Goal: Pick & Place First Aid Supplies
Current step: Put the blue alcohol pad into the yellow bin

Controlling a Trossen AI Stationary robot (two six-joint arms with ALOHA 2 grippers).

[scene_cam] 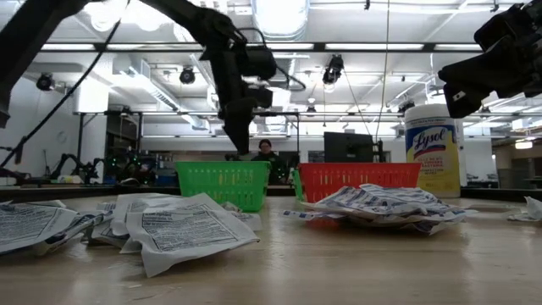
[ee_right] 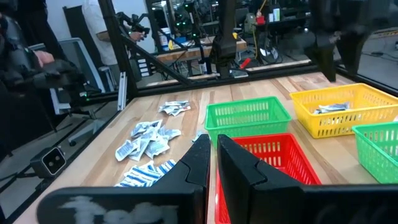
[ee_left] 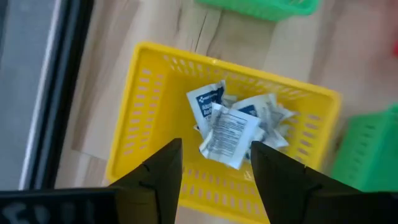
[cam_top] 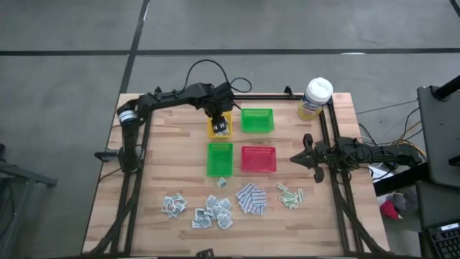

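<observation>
Left gripper: the left gripper point(ee_left: 214, 171) hangs over the yellow tray point(ee_left: 140, 124) with its two dark fingers partly open and nothing between them; a white-grey sachet point(ee_left: 229, 134) lies in the tray right under the gap, on top of a few others, so this looks like a drop just made.
Why there: judged from the tray's contents, the yellow tray takes the squarish sachets, and the gripper stands directly above it so that a packet falls inside the walls.
Right gripper: the right gripper point(ee_right: 211, 163) waits at the table's right edge, beside the red tray point(cam_top: 258, 159), its fingers nearly together and holding nothing.
Supplies left on the table: the sachet pile point(cam_top: 205, 209) sits at the near edge, the blue-and-white pads point(cam_top: 251, 198) just to its right, the pale green strips point(cam_top: 290, 196) beyond those; one stray packet point(cam_top: 222, 183) lies just below the nearer green tray point(cam_top: 220, 159).
Other trays: the far green tray point(cam_top: 256, 119) and the red one look empty from above, though the mesh floors make that hard to be sure of.
Bystander item: a yellow canister point(cam_top: 314, 99) stands at the far right corner, well apart from the trays.
Progress: early, by my reading; most packets are still unsorted.
Next move: probably back to the sachet pile, where thin overlapping packets call for a careful pinch on a single edge.
</observation>
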